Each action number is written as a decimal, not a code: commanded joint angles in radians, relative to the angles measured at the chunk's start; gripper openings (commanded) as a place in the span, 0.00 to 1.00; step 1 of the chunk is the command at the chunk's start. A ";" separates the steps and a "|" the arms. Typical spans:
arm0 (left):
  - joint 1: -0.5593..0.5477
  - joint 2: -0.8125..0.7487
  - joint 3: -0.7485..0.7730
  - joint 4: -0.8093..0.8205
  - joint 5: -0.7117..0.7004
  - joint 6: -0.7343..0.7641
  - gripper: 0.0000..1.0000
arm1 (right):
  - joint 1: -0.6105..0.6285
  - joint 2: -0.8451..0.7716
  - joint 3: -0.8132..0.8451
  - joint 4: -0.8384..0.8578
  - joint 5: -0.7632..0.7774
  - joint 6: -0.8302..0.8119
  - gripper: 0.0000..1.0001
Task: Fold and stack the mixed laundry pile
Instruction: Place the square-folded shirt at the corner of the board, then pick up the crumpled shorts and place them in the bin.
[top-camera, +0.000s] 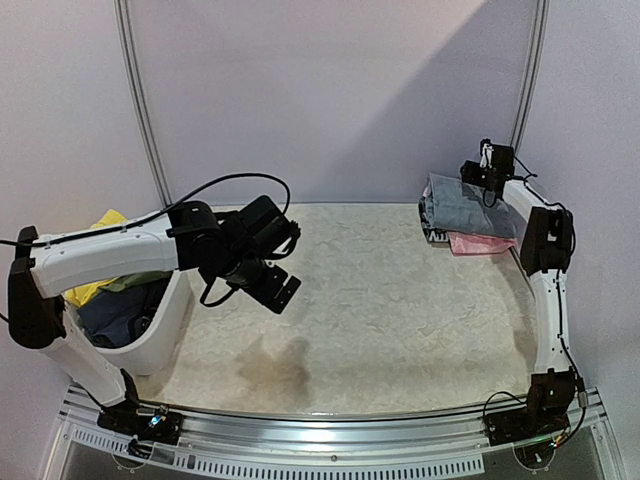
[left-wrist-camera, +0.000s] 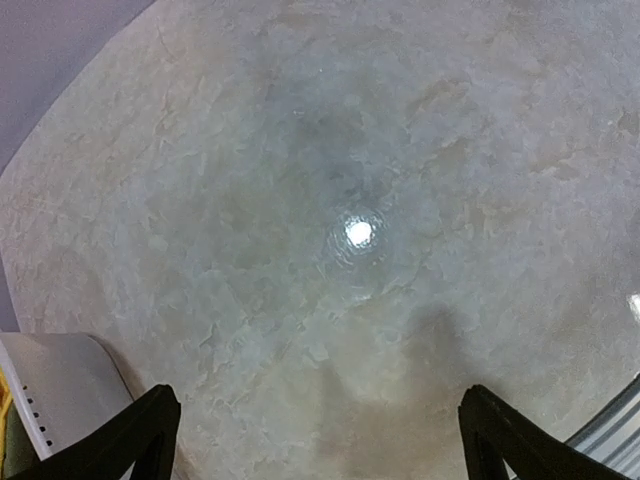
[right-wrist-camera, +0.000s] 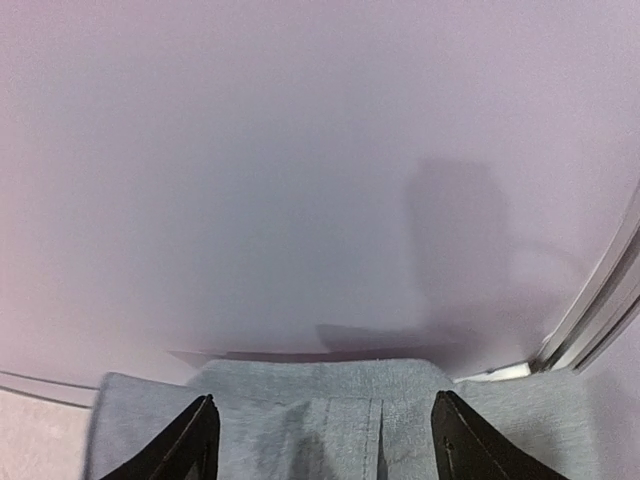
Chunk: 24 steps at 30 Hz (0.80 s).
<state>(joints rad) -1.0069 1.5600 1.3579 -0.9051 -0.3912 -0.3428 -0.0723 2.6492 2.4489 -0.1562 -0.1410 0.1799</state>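
I see the marbled table (top-camera: 400, 320) filling my overhead view. At its nine o'clock edge stands the white tub (top-camera: 165, 325), with a yellow garment (top-camera: 88, 290) draped over its rim and a dark blue item (top-camera: 110, 310) inside. At two o'clock a folded grey shirt (top-camera: 465, 205) lies on a pink piece (top-camera: 478, 243). The left gripper (left-wrist-camera: 318, 392) hangs over the table beside the tub, fingers spread wide. The right gripper (right-wrist-camera: 323, 398) hovers over the grey shirt, fingers apart.

The bench (top-camera: 400, 330) had a pale, marbled beige surface. Plain lilac walls (top-camera: 330, 90) enclosed it at the rear and sides. A ribbed metal rail (top-camera: 330, 428) ran along its near edge. A light glare (left-wrist-camera: 358, 232) reflected off the surface.
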 joint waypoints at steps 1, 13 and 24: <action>0.020 -0.013 0.046 0.014 -0.073 0.033 0.99 | 0.022 -0.216 -0.117 0.059 -0.012 0.004 0.75; 0.023 -0.118 0.057 -0.056 -0.234 -0.011 1.00 | 0.131 -0.520 -0.379 -0.043 0.006 0.057 0.90; 0.122 -0.219 0.132 -0.243 -0.331 -0.106 1.00 | 0.271 -0.792 -0.600 -0.219 0.086 0.124 0.99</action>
<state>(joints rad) -0.9520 1.4021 1.4548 -1.0645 -0.6868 -0.3985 0.1646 1.9732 1.8969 -0.2726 -0.1108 0.2695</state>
